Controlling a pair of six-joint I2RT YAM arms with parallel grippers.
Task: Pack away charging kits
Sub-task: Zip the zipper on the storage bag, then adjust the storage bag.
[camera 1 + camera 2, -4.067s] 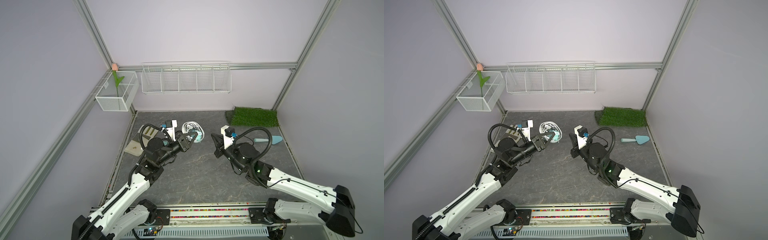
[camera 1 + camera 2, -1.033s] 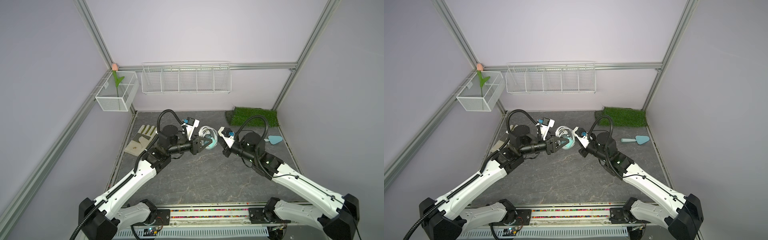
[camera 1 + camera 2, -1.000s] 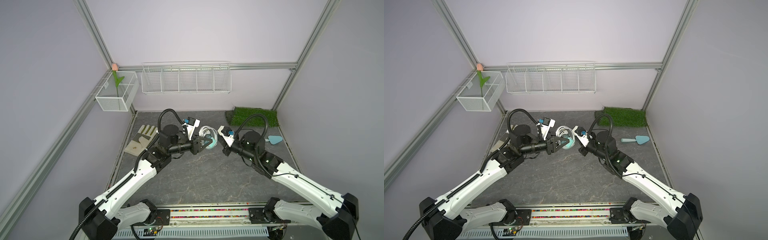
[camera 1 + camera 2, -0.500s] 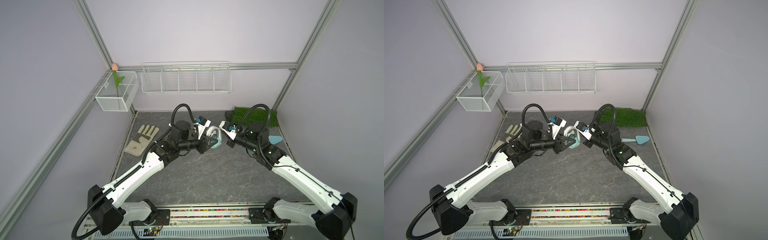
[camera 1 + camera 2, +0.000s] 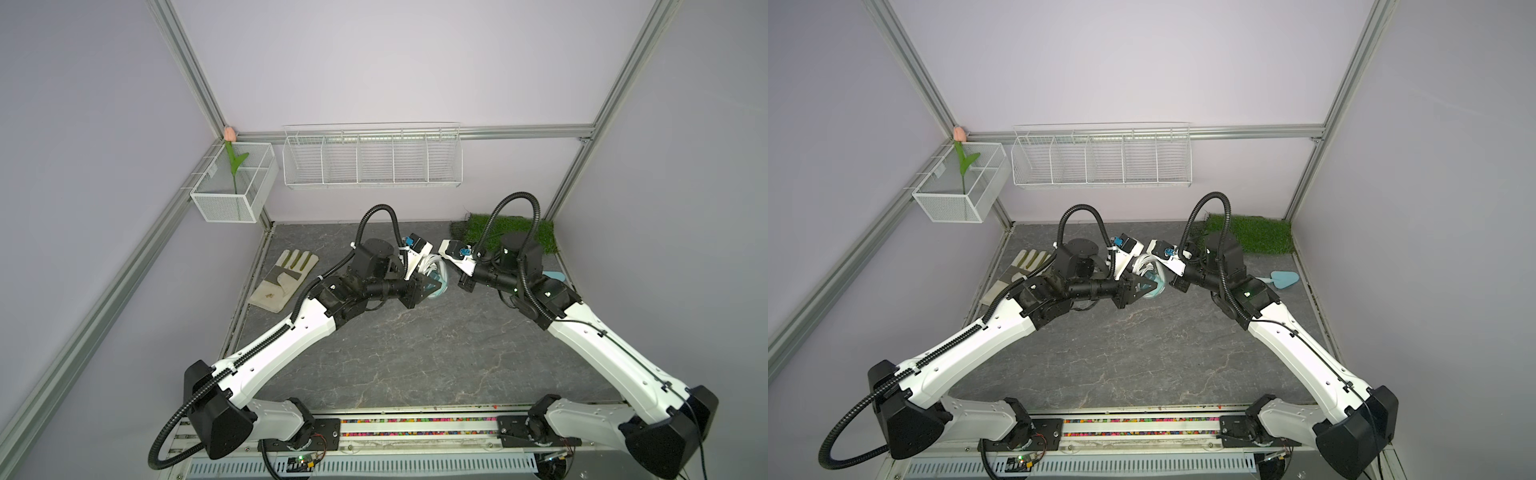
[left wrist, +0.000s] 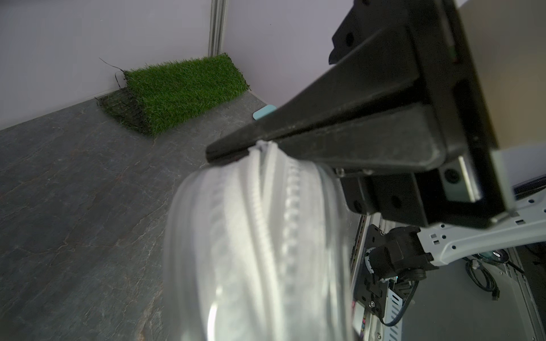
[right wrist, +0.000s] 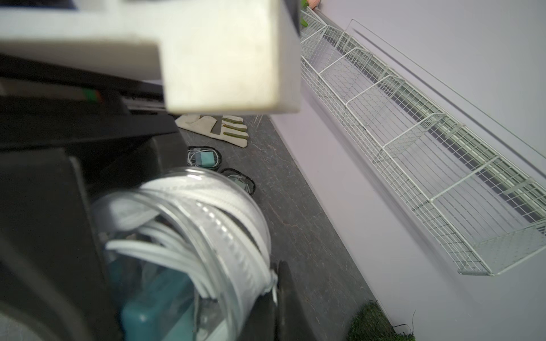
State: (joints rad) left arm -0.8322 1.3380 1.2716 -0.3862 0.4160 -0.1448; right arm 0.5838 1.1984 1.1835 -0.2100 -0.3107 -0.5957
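Left gripper (image 5: 430, 286) clamps the clear white case (image 6: 254, 251) aloft, coiled cable (image 7: 177, 245) and teal adapter (image 7: 153, 307) inside; right gripper (image 6: 236, 149), directly opposite, is pinched tight on its zipper pull (image 6: 261, 144).

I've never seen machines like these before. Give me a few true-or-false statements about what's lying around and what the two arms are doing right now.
1. The left pincer and the right pincer are both on the same white-zipped case. True.
2. The glove lies on the grass mat. False: it lies flat on the grey table, well away from the mat.
3. Two black-rimmed cases lie on the table. True.
4. The right pincer holds the blue trowel. False: the trowel lies on the table, and that pincer is pinched shut on the case's zip tab.
5. A tulip stands in the mesh box on the wall. True.
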